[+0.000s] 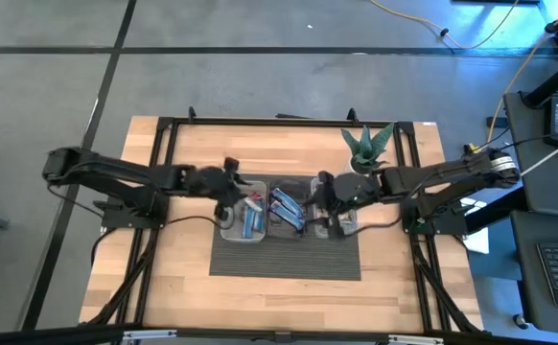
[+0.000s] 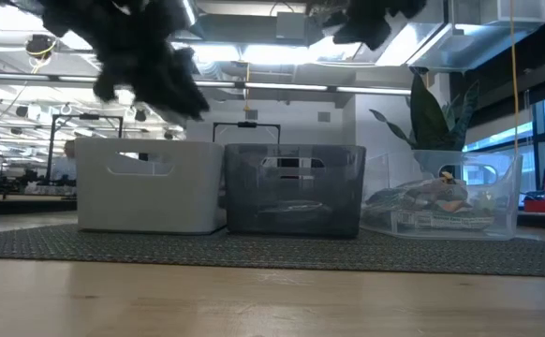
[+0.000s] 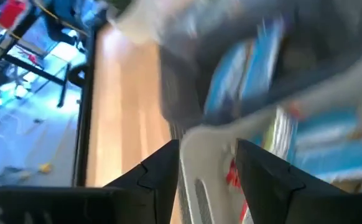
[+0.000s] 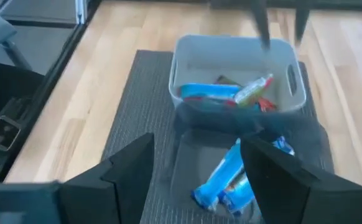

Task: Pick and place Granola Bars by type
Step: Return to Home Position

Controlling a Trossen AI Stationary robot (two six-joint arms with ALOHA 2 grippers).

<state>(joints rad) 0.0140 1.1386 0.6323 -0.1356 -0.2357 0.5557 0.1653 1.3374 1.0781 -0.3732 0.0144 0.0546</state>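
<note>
While the Granola Bars are lying inside the bins in the middle of the worktop, the left pincer, at their nine o'clock, is hovering agape and empty above the white bin. The right pincer, at three o'clock, is likewise agape and empty, above where the dark and clear bins meet. Retreating low, I reckon, risks a finger snagging a rim and spilling bars.

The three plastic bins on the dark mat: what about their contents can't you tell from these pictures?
- White opaque plastic bin: low view, its solid wall hides everything inside.
- Clear plastic bin: high view, the right arm covers most of it.
- Shiny blue wrapped bars: high view, too small to read their print or count them surely.
</note>
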